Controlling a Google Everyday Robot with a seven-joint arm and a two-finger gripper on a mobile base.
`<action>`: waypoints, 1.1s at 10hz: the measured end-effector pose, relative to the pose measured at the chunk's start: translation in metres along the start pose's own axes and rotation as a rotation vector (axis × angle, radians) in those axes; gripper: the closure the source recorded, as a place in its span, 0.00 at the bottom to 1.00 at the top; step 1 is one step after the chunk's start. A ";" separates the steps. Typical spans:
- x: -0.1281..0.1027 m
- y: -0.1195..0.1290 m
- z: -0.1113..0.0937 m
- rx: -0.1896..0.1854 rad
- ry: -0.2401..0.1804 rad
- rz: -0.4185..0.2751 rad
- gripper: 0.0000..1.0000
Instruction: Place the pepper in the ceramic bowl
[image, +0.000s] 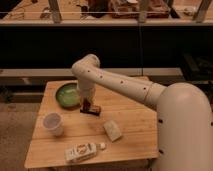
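Pepper cannot be made out. Gripper (87, 103) hangs beside the ceramic bowl (66, 94), over a brown bar (92, 109); its grip cannot be told.

Gripper (87, 105) tip blurred; bowl (66, 94) right edge behind arm; pepper and grip cannot be made out.

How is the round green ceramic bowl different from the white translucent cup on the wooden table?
The round green ceramic bowl is wide and shallow; the white translucent cup is narrower and taller. The bowl is green with a darker rim, the cup whitish. The bowl sits toward the table's far left, right beside the end effector; the cup stands nearer the front left edge, apart from the arm. Both sit upright, open side up, on the wooden table.
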 end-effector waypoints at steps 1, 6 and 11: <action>0.008 -0.005 0.000 0.007 0.008 0.003 0.87; 0.042 -0.070 0.023 0.069 0.051 0.014 0.65; 0.054 -0.101 0.041 0.075 0.100 0.106 0.60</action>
